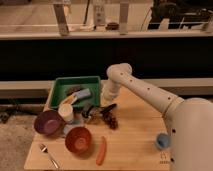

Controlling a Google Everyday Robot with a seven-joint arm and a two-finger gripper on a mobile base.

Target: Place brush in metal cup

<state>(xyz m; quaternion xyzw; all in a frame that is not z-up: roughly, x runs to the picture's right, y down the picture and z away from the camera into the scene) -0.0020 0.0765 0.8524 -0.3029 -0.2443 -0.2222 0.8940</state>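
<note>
Camera view: gripper (pixel 102 102) sits low at 4 o'clock of green tray (pixel 75 78); how wide it is and whether it holds anything, cannot tell. Brush (pixel 109 107) is dark and slim, at 3 o'clock of metal cup (pixel 89 114). Probably light, stiff, rolls easily; pinch mid-handle.

Arm (pixel 150 95) comes in from the bench's (pixel 135 142) right near corner, elbow at far edge. Gripper (pixel 102 104) points down, mid-bench.
</note>
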